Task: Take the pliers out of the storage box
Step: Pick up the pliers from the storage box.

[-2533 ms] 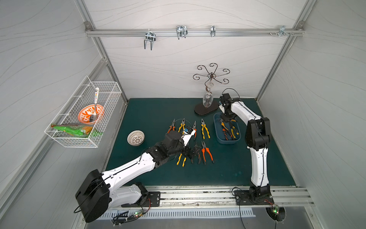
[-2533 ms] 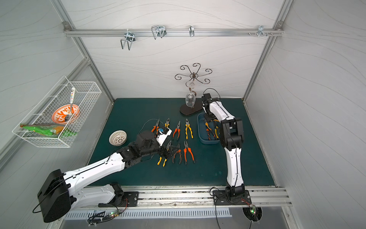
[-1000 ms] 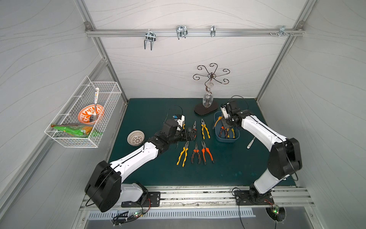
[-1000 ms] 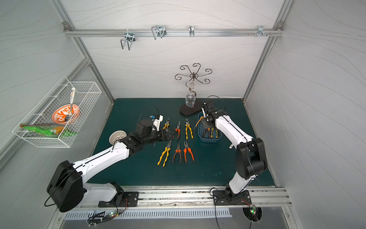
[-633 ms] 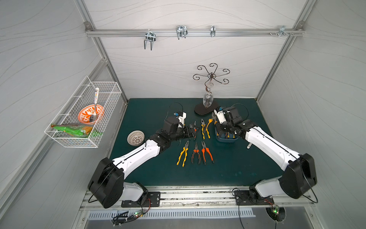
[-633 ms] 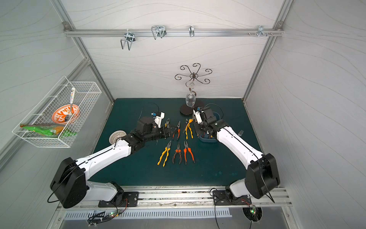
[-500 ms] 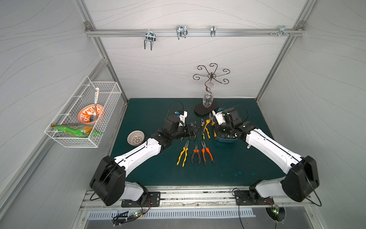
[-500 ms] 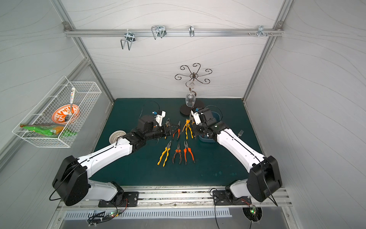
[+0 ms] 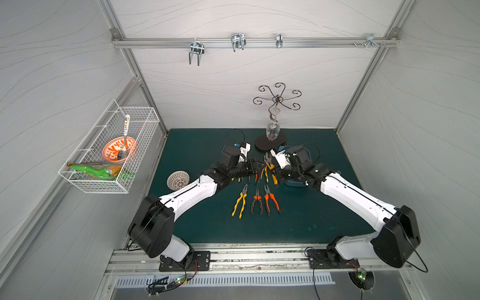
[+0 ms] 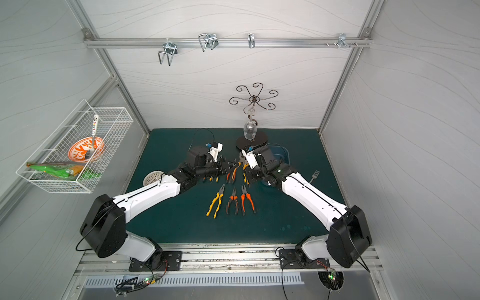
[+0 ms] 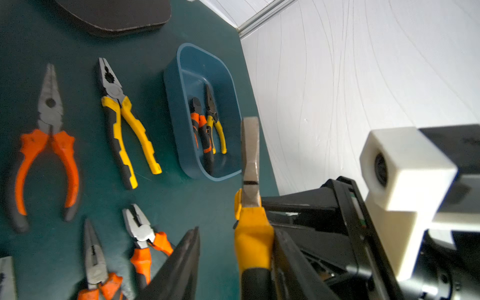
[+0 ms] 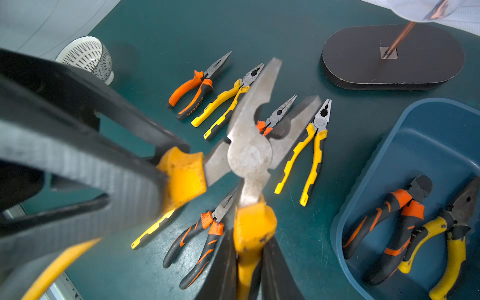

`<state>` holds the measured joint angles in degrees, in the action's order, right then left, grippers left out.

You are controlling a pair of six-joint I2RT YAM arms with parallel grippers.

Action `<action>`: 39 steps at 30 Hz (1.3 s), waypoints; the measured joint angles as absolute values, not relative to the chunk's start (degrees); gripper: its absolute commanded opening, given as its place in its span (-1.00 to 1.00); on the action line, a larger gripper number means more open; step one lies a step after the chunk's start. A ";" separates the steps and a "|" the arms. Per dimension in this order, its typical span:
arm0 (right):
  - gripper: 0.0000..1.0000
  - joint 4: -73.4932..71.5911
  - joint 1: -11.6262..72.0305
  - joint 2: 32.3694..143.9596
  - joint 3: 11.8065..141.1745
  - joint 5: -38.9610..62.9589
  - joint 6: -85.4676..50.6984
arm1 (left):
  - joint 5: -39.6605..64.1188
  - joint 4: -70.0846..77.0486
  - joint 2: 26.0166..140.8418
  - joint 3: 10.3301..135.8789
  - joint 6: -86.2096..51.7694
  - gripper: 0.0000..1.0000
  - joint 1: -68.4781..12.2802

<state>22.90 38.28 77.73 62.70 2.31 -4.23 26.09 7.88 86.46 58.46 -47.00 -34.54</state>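
My right gripper [image 12: 250, 236] is shut on one yellow handle of blunt-nosed pliers [image 12: 249, 153], held in the air above the mat between both arms [image 9: 267, 166]. The other yellow handle lies between the fingers of my left gripper [image 11: 237, 231]. It touches one finger, and a gap still shows at the other. The blue storage box [image 11: 181, 130] stands just right of the grippers, mostly under the right arm in both top views [image 10: 281, 150]. In it lie orange-black pliers [image 12: 389, 220] and yellow-black pliers [image 12: 452, 233]. Several pliers lie in two rows on the mat, with three in the front row [image 9: 257, 201].
A black oval stand base [image 9: 271, 141] with a hanging glass is just behind the grippers. A patterned white bowl [image 9: 178, 179] sits left of the left arm. A fork [image 10: 313, 176] lies right of the box. A white wire basket [image 9: 109, 150] hangs on the left wall.
The right arm has swung from over the box to the left, carrying the yellow pliers. The left gripper has moved right to meet them, and its fingers have narrowed around the free handle.
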 measured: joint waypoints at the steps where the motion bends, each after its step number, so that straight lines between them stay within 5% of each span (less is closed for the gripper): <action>1: -1.00 22.90 38.37 77.73 62.70 2.42 -4.05 | 26.39 8.05 86.65 58.52 -47.27 -0.16 -34.54; 18: -1.00 22.92 39.83 77.73 62.70 4.25 -1.61 | 28.32 9.54 90.63 60.20 -50.48 -0.25 -35.03; 32: -0.99 23.44 40.07 77.73 62.70 3.07 -1.67 | 29.19 10.57 91.79 60.82 -51.94 -1.00 -35.31; 39: -0.43 23.46 40.21 77.56 62.70 2.83 -1.65 | 29.32 10.57 91.79 60.82 -51.68 -1.00 -35.29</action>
<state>23.46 40.21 77.56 62.70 2.83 -1.65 29.32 10.57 91.79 60.82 -51.68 -35.29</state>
